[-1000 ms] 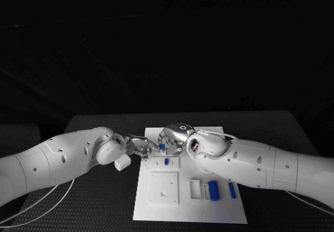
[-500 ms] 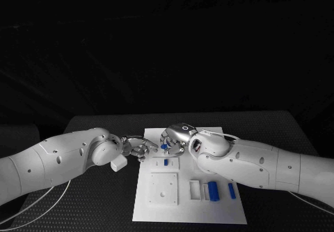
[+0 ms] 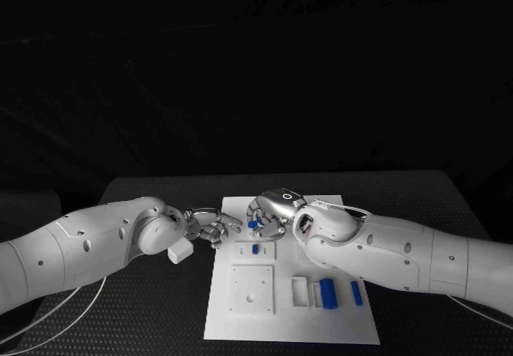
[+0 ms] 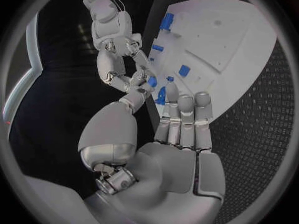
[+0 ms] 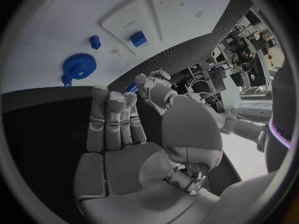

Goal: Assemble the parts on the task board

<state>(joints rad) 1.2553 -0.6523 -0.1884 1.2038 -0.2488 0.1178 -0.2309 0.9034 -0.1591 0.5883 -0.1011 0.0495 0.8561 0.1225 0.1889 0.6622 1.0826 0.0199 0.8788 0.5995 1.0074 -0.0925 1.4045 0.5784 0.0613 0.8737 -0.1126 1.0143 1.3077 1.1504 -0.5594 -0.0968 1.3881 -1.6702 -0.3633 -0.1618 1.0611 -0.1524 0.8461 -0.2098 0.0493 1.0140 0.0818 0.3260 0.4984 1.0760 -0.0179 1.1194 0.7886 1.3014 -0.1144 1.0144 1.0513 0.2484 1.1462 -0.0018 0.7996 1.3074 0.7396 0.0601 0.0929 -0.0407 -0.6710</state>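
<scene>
Task board (image 3: 290,311): small blue part (image 3: 251,222) pinched in right hand (image 3: 270,215) (hand-over step, seemingly); next, seating it calls for alignment.

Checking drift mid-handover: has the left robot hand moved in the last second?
Yes. The left robot hand has shifted slightly to the left, staying at the white board's left edge, close to the right robot hand.

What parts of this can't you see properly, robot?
- Head view: the far end of the task board is hidden under the left hand and the right hand.
- Head view: the small blue part in the right hand is too small to make out well.
- Left wrist view: the same blue part is partly covered by fingertips.
- Right wrist view: the blue gear is clear, but its seating is not.
</scene>
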